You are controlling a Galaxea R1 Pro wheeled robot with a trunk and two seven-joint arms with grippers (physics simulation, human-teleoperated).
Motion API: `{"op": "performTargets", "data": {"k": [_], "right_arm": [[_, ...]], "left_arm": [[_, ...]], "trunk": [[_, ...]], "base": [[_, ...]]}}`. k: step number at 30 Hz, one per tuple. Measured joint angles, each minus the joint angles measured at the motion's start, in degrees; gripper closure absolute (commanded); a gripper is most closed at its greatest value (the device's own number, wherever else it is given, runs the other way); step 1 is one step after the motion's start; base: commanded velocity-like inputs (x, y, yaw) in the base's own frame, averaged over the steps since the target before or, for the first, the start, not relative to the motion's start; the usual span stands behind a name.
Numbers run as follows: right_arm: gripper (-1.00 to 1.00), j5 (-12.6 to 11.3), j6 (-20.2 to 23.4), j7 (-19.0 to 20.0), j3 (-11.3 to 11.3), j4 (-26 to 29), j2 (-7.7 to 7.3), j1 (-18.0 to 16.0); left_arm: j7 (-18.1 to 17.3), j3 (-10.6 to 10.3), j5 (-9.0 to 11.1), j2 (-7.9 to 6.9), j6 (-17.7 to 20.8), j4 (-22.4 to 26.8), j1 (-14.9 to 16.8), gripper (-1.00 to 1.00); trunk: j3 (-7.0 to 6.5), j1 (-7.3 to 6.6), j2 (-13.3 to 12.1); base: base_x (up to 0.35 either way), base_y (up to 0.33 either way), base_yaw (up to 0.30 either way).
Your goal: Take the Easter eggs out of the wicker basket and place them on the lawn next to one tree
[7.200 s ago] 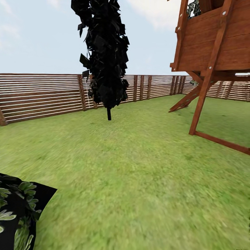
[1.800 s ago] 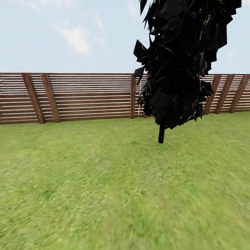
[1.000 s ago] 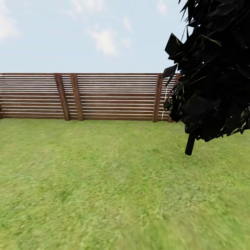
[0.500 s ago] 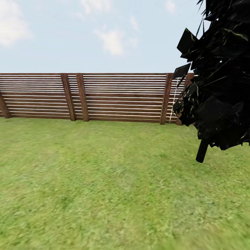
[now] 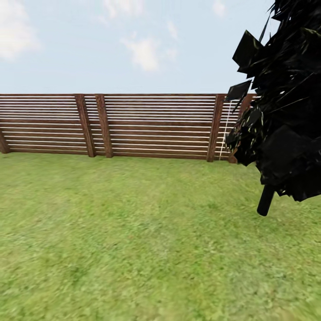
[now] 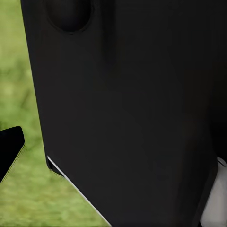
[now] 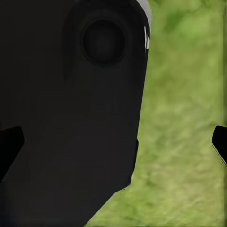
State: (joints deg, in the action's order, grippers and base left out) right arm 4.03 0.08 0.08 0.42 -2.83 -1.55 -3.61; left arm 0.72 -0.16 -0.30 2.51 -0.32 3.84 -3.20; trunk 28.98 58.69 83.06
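A bright lawn (image 5: 133, 232) meets a slatted fence (image 5: 151, 127) beside a dark conifer (image 5: 285, 111); finger spread on both arms cannot be told.

1. No text, label, brand, number or sign could be read anywhere.
2. The slatted fence (image 5: 147, 125) carried no lettering.
3. The dark robot body (image 6: 127, 109) was unmarked.

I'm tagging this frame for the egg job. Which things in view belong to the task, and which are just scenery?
Belongs to the job:
- the lawn
- dark columnar conifer

Just scenery:
- slatted wooden fence
- sky
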Motion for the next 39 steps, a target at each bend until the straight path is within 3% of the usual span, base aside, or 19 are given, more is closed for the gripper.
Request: {"op": "performTargets", "data": {"k": [8, 24, 39], "right_arm": [[-1.00, 0.0, 0.0, 0.0, 0.0, 0.0, -0.01, 0.0], [-1.00, -0.1, 0.0, -0.1, -0.1, 0.0, 0.04, 0.0], [-1.00, -0.1, 0.0, -0.1, 0.0, 0.0, 0.07, 0.0]], "left_arm": [[0.0, 0.0, 0.0, 0.04, 0.0, 0.0, 0.0, -1.00], [0.0, 0.0, 0.0, 0.04, 0.0, 0.0, 0.0, -1.00], [0.0, 0.0, 0.0, 0.05, 0.0, 0.0, 0.0, -1.00]], "trunk": [[0.00, 0.00, 0.0], [0.00, 0.00, 0.0], [0.00, 0.00, 0.0]], "base": [[0.336, 0.000, 0.017], [0.336, 0.000, 0.236], [0.336, 0.000, 0.085]]}}
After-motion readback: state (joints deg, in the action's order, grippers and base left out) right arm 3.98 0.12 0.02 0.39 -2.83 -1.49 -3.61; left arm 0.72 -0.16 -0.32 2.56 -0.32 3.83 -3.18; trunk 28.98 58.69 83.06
